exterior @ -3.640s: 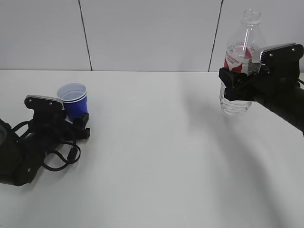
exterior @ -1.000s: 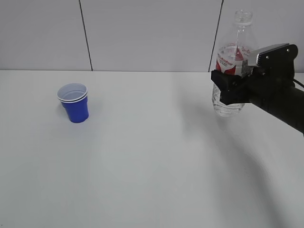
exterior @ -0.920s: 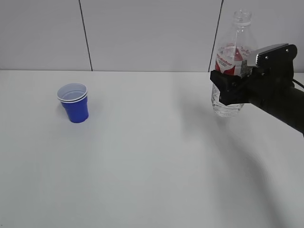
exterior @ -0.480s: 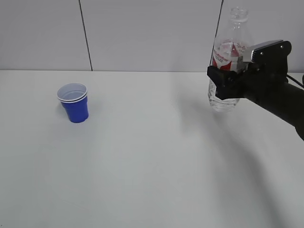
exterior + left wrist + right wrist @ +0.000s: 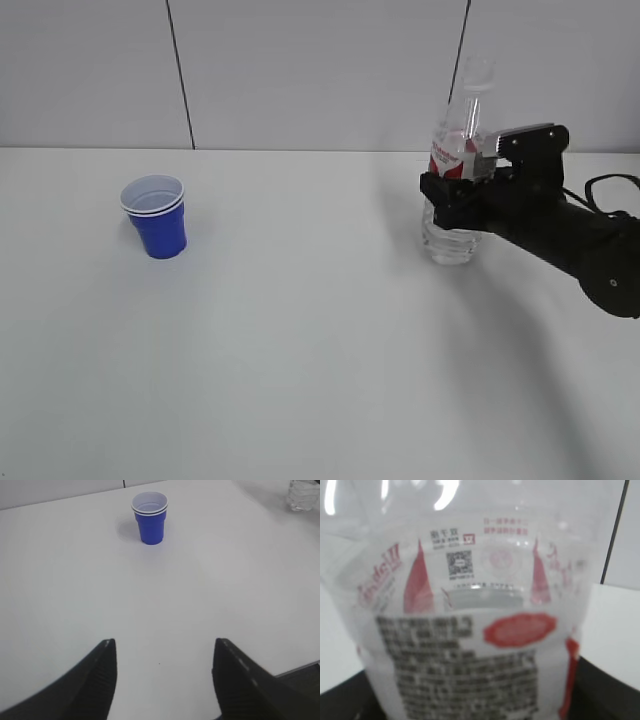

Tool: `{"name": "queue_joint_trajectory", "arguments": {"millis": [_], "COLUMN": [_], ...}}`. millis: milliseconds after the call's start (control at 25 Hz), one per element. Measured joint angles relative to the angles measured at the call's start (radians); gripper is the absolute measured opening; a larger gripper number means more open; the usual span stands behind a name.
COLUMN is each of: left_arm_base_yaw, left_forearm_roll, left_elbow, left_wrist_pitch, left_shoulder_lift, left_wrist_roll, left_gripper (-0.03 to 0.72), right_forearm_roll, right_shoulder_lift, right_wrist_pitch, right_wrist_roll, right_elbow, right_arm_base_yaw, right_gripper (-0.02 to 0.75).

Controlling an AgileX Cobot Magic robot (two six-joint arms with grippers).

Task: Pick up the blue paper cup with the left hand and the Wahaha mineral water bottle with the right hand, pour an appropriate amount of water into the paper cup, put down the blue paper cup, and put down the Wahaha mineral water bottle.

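Wahaha mineral water bottle [image 5: 452, 170]: upright and capless, its label band pinched by the right hand [image 5: 462, 195]. Its base is at the table [image 5: 300, 330] surface or just above it; the exterior view does not settle whether it touches.

Bottle, right wrist view: the Wahaha mineral water bottle [image 5: 470, 625] fills nearly the whole picture, showing red shapes, a small square code and blocks of blurred dark print through clear plastic. Only dark slivers of the gripper show at the lower corners.

Bottle, left wrist view: just the clear ribbed base [image 5: 303, 494] appears, at the far upper right corner, well away from the left hand [image 5: 162, 672].

Right hand: jaws clamped on the bottle's middle, the black arm running off toward the right edge with a cable loop above it. Only the exterior view shows this grip.

Blue paper cup [image 5: 155, 216]: upright on the table, mouth up, white inside. It stands well apart from the right hand, far across the table on its open side. In the left wrist view the blue paper cup [image 5: 150, 517] stands straight ahead of the left hand, beyond its fingertips and clear of them.

Left hand: jaws spread wide with nothing between them, two dark fingers [image 5: 97, 680] at the bottom of its own view. The exterior view does not show it.

Table: plain white, with a grey panelled wall [image 5: 300, 70] behind.
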Motion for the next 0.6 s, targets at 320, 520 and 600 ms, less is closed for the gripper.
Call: {"name": "queue_joint_trajectory", "arguments": {"millis": [320,520,600], "left_arm_base_yaw": [0.000,0.000,0.000], "left_forearm_roll": [0.000,0.000,0.000], "left_elbow": [0.000,0.000,0.000], "left_wrist_pitch": [0.000,0.000,0.000], "left_shoulder_lift": [0.000,0.000,0.000], "left_wrist_roll": [0.000,0.000,0.000], "left_gripper": [0.446,0.440,0.440], "right_forearm_roll": [0.002,0.012,0.018], "right_shoulder_lift": [0.066,0.081,0.083], "right_wrist_pitch": [-0.097,-0.128,-0.132], "right_wrist_roll": [0.000,0.000,0.000], "right_elbow": [-0.010,-0.011,-0.008], "right_arm_base_yaw": [0.000,0.000,0.000], "right_gripper": [0.486,0.486,0.486]}}
